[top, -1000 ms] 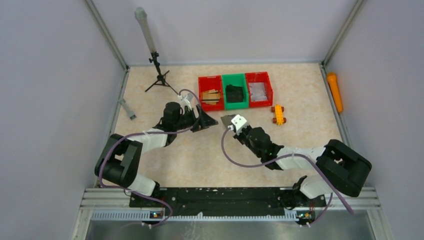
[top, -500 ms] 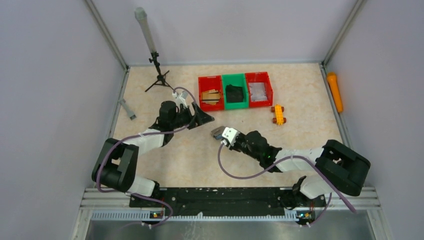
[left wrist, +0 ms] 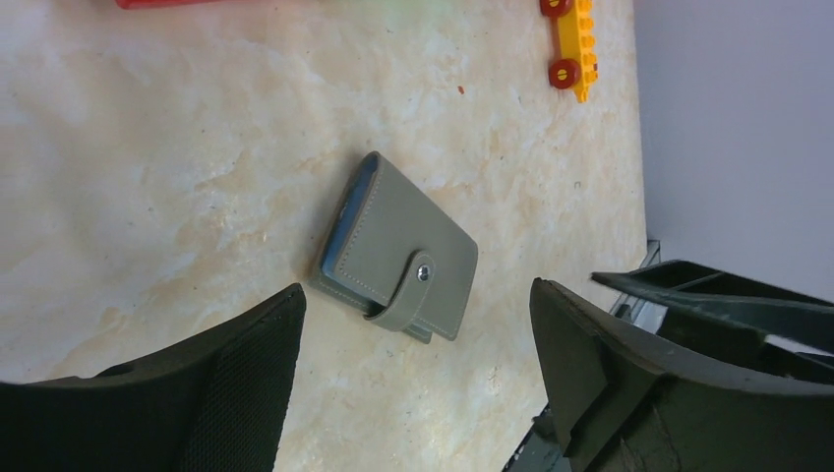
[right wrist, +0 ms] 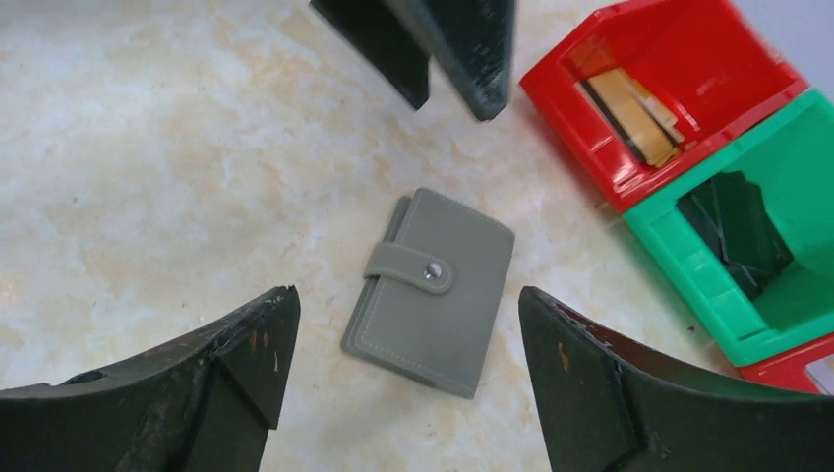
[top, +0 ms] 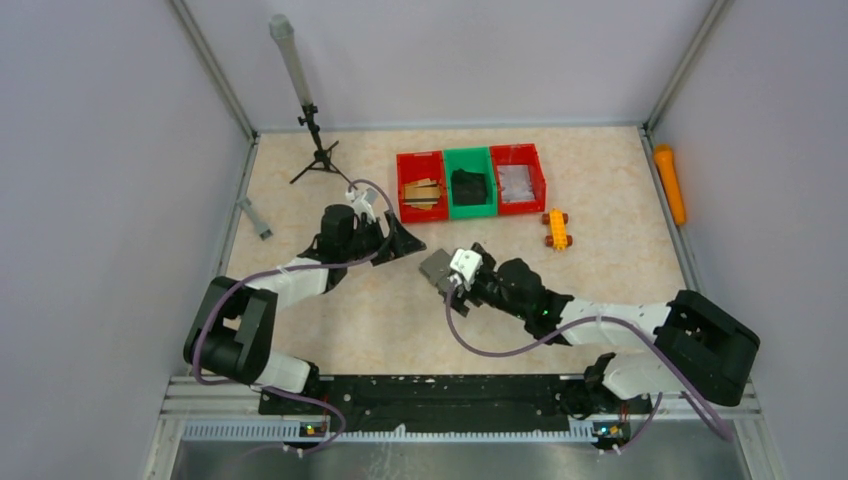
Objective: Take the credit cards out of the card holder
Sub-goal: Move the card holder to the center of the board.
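Note:
The grey card holder (right wrist: 433, 290) lies flat on the table, folded closed with its snap tab fastened. A blue edge shows along its side in the left wrist view (left wrist: 398, 261). No credit cards show; they are hidden. My right gripper (right wrist: 408, 291) hangs open just above the holder, one finger on each side, touching nothing. From above, the holder (top: 434, 266) peeks out under that gripper (top: 447, 278). My left gripper (left wrist: 415, 290) is open and empty, a short way to the holder's far left (top: 408, 243).
Three bins stand behind the holder: a red one (top: 421, 182) with flat tan pieces, a green one (top: 469, 182) with dark pieces, another red one (top: 518, 178). A yellow toy car (top: 557, 229), an orange cylinder (top: 670, 183), a tripod (top: 318, 150) and a grey bar (top: 255, 218) lie around.
My right gripper, shut on the raised card holder a second ago, came down toward the left and opened. The holder now rests on the table. The left gripper shifted slightly.

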